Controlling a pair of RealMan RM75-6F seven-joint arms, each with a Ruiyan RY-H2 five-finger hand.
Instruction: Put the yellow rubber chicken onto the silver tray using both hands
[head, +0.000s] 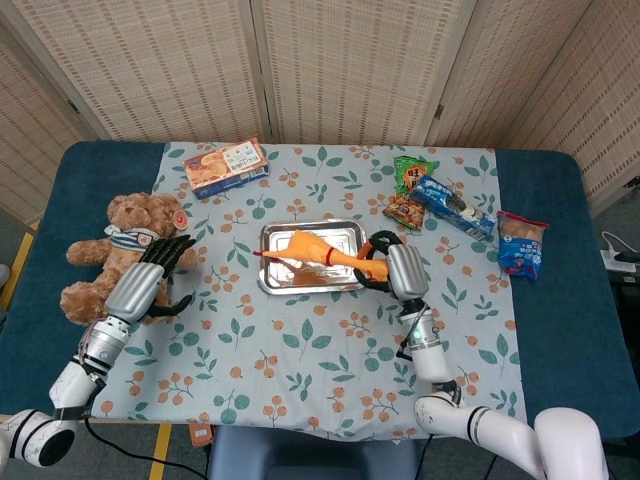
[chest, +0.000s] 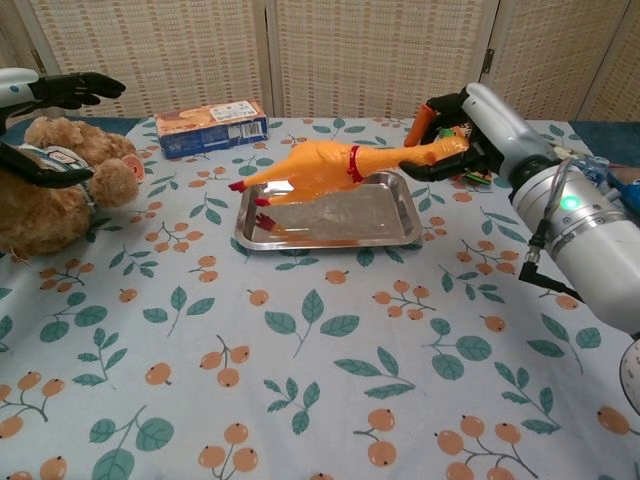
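The yellow rubber chicken (chest: 315, 168) (head: 310, 250) hangs just above the silver tray (chest: 390, 228) (head: 305, 281), body low over the tray's left half, red feet near its left rim. My right hand (chest: 462, 128) (head: 388, 268) grips the chicken's head and neck at the tray's right end. My left hand (head: 150, 279) (chest: 55, 100) is open with fingers spread, well to the left beside the teddy bear, holding nothing.
A brown teddy bear (head: 125, 255) (chest: 50, 190) lies at the left. A biscuit box (head: 226, 166) (chest: 210, 125) sits behind the tray. Snack packets (head: 440, 200) lie at the back right, a further one (head: 522, 243) near the right edge of the leaf-print cloth.
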